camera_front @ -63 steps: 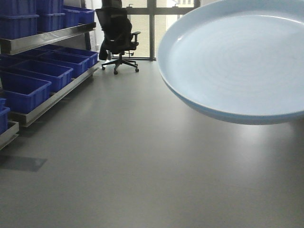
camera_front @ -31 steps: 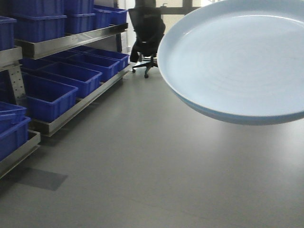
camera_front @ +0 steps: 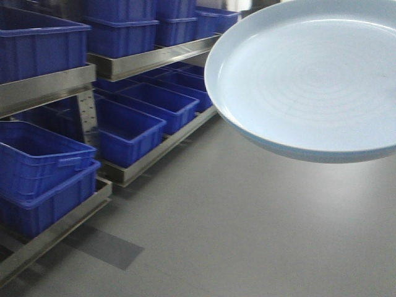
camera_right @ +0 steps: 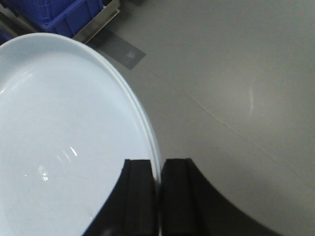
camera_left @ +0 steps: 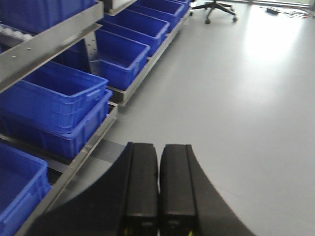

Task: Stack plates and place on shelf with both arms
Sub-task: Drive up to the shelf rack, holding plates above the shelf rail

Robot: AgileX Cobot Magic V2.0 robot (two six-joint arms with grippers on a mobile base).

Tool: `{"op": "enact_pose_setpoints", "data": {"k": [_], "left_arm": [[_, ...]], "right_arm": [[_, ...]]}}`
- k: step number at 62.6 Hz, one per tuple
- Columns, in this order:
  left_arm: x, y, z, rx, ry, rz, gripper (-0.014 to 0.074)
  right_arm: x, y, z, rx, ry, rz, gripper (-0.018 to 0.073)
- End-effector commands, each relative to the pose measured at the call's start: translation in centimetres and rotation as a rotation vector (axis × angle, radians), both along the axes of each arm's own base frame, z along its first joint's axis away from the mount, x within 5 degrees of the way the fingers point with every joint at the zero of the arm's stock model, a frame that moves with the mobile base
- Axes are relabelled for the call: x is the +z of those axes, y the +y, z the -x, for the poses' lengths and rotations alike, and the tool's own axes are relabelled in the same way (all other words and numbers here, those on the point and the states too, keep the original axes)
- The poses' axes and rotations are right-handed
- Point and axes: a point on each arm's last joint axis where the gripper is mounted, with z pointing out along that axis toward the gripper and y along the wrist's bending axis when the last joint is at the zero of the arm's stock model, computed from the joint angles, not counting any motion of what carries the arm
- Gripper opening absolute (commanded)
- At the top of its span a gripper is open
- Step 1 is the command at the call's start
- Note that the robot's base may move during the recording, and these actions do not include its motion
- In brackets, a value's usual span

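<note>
Up in the air by the shelf rack [camera_front: 55, 86]: plate [camera_front: 309, 80] carried by its rim
Right claw [camera_right: 158, 196] is clamped on the thin rim edge, left claw [camera_left: 158, 189] pinched closed on nothing. Glossy, stiff, probably breakable and slippy, so I'd grab the opposite rim too.

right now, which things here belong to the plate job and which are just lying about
Part of the job: pale blue plate, its rim pinched by the right gripper; left gripper, shut and empty; metal shelf rack, likely the drop-off.
Just there: blue bins on the rack; office chair at the far end.
</note>
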Motion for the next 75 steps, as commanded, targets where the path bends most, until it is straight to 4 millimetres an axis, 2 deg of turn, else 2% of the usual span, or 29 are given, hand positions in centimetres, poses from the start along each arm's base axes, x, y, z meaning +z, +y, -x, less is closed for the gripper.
{"op": "enact_pose_setpoints", "data": {"k": [1,75], "left_arm": [[1.79,0.04,-0.22,0.008,-0.111,0.015,0.0087],[1.79,0.04,-0.22,0.008,-0.111,0.015,0.0087]], "right_arm": [[1.84,-0.01,-0.18,-0.006,-0.123,-0.041,0.0048],[1.84,-0.01,-0.18,-0.006,-0.123,-0.041,0.0048]]}}
